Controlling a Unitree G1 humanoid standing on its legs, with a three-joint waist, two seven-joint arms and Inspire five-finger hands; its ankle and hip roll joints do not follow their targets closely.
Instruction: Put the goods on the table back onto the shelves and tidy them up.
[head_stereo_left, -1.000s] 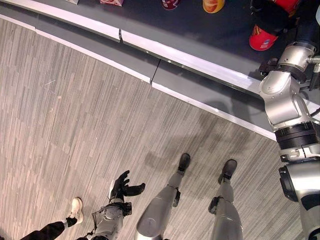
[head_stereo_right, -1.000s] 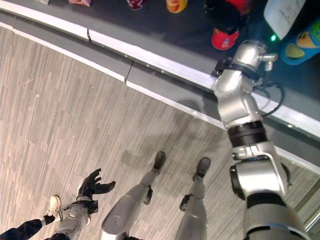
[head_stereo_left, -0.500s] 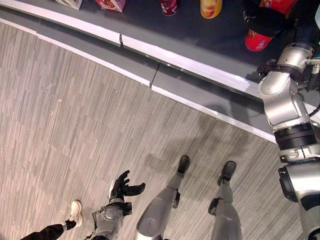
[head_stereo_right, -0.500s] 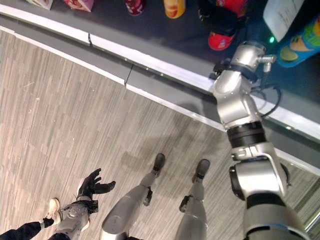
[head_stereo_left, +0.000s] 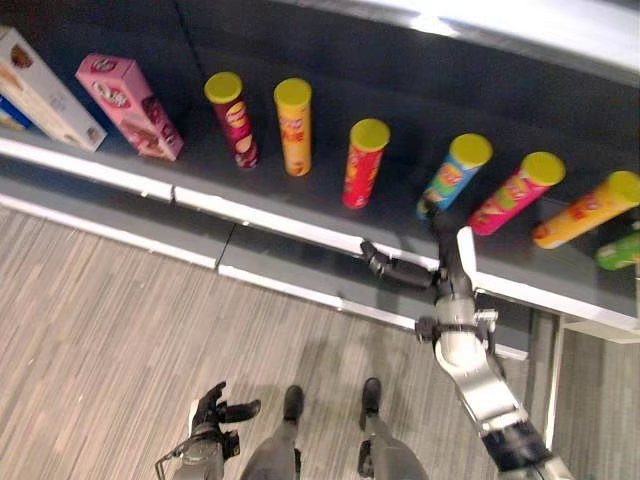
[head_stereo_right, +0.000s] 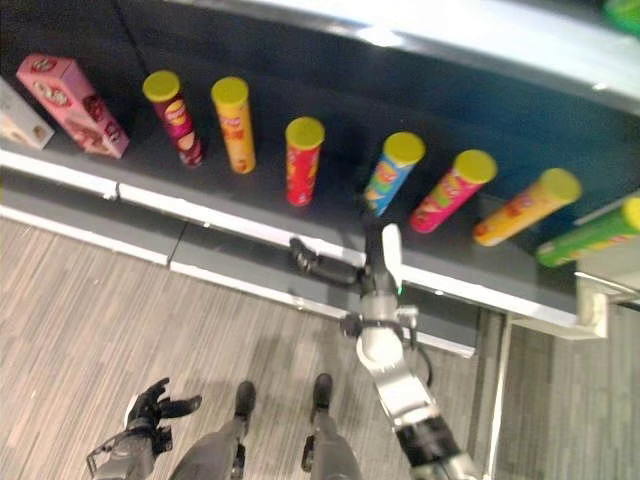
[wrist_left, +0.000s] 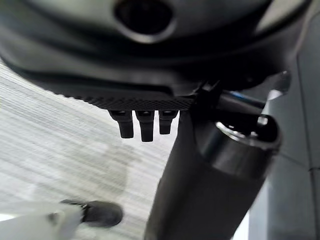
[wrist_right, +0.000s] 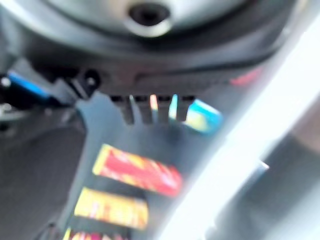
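grey wood-grain floor (head_stereo_left: 90, 300), white-edged grey plinth (head_stereo_left: 280, 275) running along the floor's far side

1. We are seeing bright glare washing out the upper shelf edge (head_stereo_left: 520, 25) at the top of both eye views.
2. The lower shelf (head_stereo_left: 330, 100) is sitting dim, yet the yellow lids of the cans (head_stereo_left: 369, 135) are catching light.
3. The floor (head_stereo_left: 90, 310) is lying evenly lit.
4. In the right wrist view everything is blurring: the red can (wrist_right: 137, 170) is smearing, and a white band of glare (wrist_right: 250, 135) is running across.
5. In the left wrist view the robot hand (wrist_left: 142, 122) is looming dark and soft.
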